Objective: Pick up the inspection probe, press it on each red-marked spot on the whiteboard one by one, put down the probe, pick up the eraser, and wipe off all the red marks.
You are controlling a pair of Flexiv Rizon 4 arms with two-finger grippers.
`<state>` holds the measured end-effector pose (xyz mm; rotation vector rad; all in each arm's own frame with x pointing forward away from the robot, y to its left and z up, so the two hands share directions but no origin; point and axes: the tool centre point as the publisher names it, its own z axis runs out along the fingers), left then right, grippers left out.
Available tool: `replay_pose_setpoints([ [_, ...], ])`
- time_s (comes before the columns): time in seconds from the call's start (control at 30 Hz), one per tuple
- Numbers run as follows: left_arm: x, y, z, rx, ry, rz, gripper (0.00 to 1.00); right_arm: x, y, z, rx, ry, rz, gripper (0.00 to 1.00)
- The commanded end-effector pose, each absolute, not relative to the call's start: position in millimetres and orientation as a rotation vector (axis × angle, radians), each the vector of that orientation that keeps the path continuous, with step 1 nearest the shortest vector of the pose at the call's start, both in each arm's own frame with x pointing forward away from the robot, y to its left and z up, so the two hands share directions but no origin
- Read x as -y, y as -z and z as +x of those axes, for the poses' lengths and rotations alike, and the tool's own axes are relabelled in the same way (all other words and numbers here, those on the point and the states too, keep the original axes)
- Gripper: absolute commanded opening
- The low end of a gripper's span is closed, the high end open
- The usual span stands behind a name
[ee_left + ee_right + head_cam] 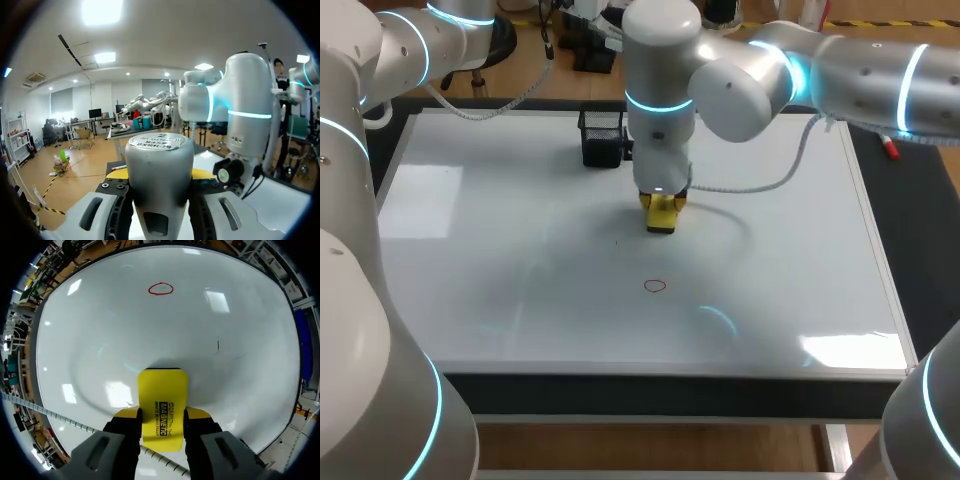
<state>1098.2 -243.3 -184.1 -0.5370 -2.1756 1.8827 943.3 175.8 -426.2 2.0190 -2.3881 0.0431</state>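
The eraser is held over the whiteboard, pinched from both sides by the right gripper. One red mark (a small oval) lies well ahead of it. The left gripper seems clamped around the probe, its fingertips mostly hidden behind it.

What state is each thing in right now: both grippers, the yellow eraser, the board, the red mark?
right gripper: shut on the eraser.
eraser: held over the whiteboard, short of the red mark; contact unclear.
red mark: not yet wiped.
whiteboard: flat, one red mark remaining.
left gripper: shut on the probe.
probe: held.
holder: upright.
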Motion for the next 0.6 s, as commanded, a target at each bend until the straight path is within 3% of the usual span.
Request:
replay_pose_setpoints([
  [0.03, 244, 186, 1106, 2.076, -1.790, -0.649, 0.00, -157, 428, 942, 2.412, -0.041, 2.001, 0.00],
  [0.6, 244, 186, 1106, 2.076, -1.790, -0.649, 0.00, -118, 420, 949, 2.505, -0.071, 1.892, 0.00],
])
